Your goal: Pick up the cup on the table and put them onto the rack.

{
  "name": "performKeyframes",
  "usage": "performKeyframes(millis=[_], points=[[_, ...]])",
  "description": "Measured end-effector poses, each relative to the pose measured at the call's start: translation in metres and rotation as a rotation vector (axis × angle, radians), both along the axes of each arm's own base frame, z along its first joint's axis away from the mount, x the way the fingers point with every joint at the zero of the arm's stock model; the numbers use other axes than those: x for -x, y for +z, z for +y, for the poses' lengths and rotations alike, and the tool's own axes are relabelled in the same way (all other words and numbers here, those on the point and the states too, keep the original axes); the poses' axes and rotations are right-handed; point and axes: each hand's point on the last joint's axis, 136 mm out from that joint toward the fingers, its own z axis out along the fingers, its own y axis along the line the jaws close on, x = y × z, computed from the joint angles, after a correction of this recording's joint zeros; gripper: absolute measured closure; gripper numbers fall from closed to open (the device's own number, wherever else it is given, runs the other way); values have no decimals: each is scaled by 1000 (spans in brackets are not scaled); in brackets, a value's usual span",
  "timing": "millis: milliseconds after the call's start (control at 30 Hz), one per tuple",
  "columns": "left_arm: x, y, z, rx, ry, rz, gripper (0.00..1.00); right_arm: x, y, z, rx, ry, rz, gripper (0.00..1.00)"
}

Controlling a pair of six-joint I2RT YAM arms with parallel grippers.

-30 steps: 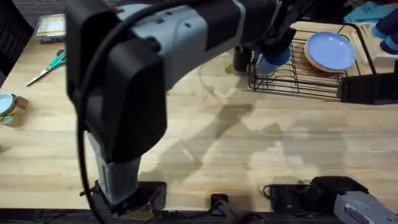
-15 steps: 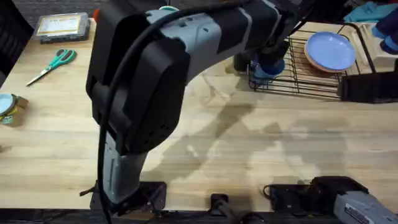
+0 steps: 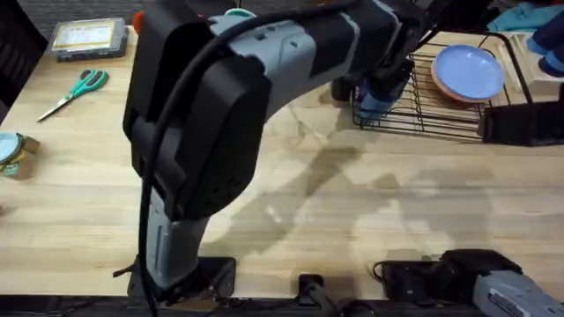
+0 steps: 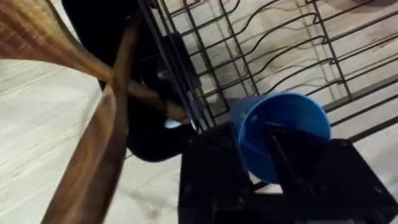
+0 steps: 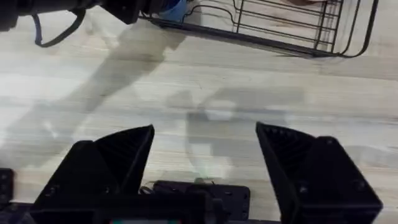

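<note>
At the rack's (image 3: 441, 97) near-left corner we see the left gripper (image 4: 273, 168) releasing the blue cup (image 4: 280, 134), one finger inside its mouth, the other outside. Cup sits tilted against the rack's outer wires, just beside a dark holder (image 4: 109, 37) with wooden spoons (image 4: 99, 124). We can't tell if it touches the worktop (image 3: 352, 202). Right gripper (image 5: 205, 152) hangs wide open above bare worktop, holding nothing. Blue plate (image 3: 469, 69) lies in the rack.
</note>
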Motion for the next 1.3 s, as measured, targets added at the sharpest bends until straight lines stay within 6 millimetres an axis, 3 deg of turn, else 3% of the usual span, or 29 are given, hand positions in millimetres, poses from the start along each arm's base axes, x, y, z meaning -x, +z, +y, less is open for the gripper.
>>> performKeyframes(millis=[500,833,1133,1300], points=[[0,1,-1,3,-3,0,658,0,0,0,0,0,0,9],[-4,26,-3,22,2,-18,655,0,0,0,0,0,0,9],[2,23,5,-14,3,16,655,0,0,0,0,0,0,9],[-1,39,1,9,3,-6,653,0,0,0,0,0,0,9]])
